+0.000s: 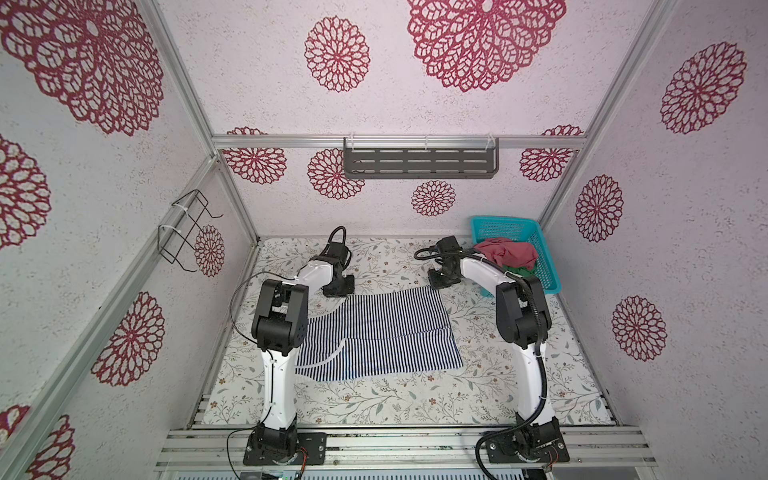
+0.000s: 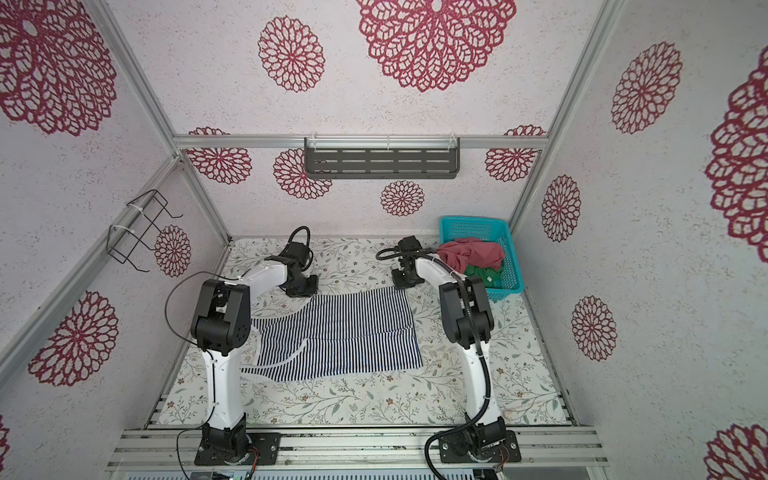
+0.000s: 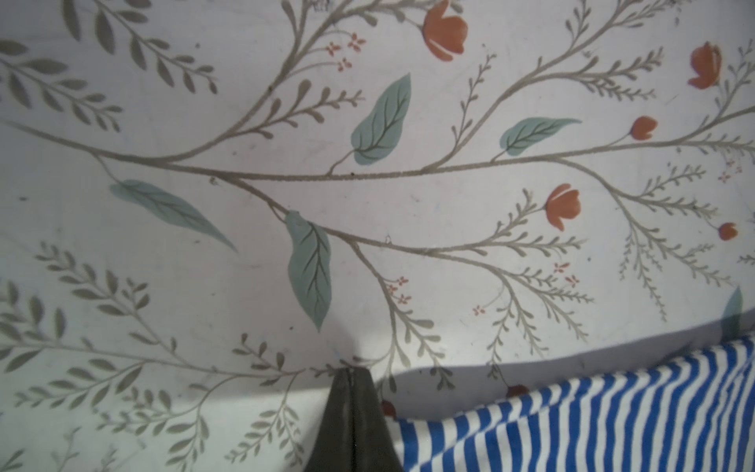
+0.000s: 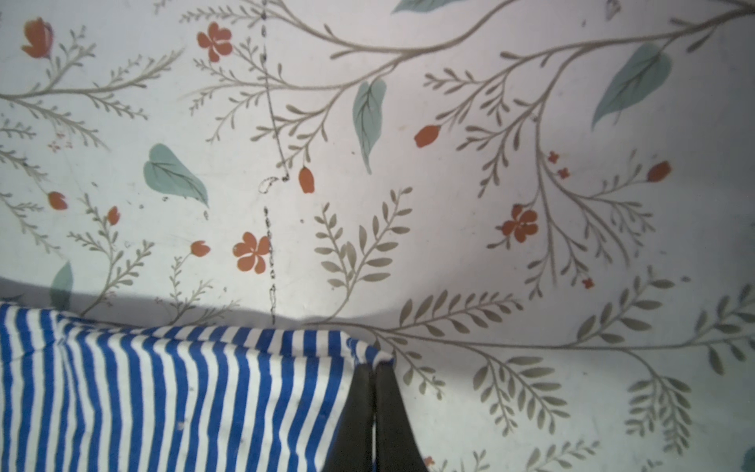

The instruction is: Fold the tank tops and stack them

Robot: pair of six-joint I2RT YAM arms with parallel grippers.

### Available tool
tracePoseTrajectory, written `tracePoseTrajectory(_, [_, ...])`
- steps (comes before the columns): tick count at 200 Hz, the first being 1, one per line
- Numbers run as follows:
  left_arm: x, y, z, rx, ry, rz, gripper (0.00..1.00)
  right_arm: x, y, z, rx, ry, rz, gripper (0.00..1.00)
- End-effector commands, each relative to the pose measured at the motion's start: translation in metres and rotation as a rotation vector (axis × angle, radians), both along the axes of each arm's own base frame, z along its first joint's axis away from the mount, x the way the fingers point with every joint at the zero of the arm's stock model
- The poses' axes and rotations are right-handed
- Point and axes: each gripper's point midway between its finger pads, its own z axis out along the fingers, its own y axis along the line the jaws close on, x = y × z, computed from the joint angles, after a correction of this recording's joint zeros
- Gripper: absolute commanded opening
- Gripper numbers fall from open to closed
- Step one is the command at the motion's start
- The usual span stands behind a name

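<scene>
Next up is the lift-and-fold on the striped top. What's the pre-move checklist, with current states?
1. left gripper shut: ok.
2. Left grip on the striped tank top: cannot tell. The cloth lies beside the fingers and none shows between the tips.
3. right gripper shut on the top's corner: ok. The corner sits at the tips.
4. Grippers at the two far corners: ok in both top views.
5. Top spread on the table: ok, with one crease line across it.
6. Other tops out of the way: ok. The red-pink top and green top sit in the teal basket.
</scene>
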Motion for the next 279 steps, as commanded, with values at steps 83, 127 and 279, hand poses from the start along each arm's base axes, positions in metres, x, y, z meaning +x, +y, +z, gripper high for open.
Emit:
tracePoseTrajectory(83, [-0.008, -0.01, 0.059, -0.008, -0.131, -0.015, 0.0, -0.011, -0.018, 0.066, -0.027, -0.201, 0.039, 0.0])
tracePoseTrajectory(127, [-0.032, -0.01, 0.071, 0.015, -0.187, 0.023, 0.0, -0.032, -0.02, 0.079, -0.017, -0.248, 0.057, 0.0])
tracePoseTrajectory(279, [-0.164, -0.004, 0.06, 0.003, -0.277, 0.266, 0.0, -0.155, -0.019, 0.058, -0.006, -0.257, 0.112, 0.0])
